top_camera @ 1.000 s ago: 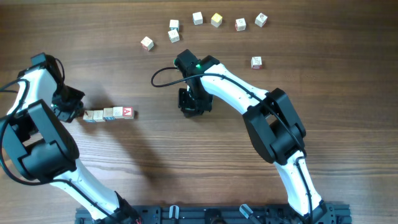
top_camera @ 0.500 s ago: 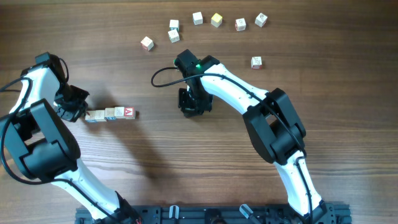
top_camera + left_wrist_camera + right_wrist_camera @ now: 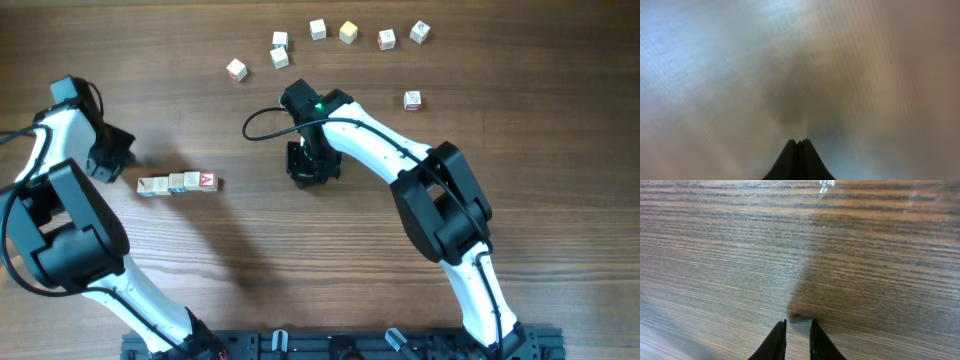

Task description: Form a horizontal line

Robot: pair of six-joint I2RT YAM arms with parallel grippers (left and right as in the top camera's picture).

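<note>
Wood-grain table (image 3: 300,260) carries the horizontal line (image 3: 177,183) of touching cubes at left; eight loose cubes (image 3: 317,29) lie scattered near the far edge.

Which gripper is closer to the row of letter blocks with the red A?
Left. The left gripper sits just up-left of the row of blocks, not touching it; the right gripper is farther off, beyond the red A end.
</note>
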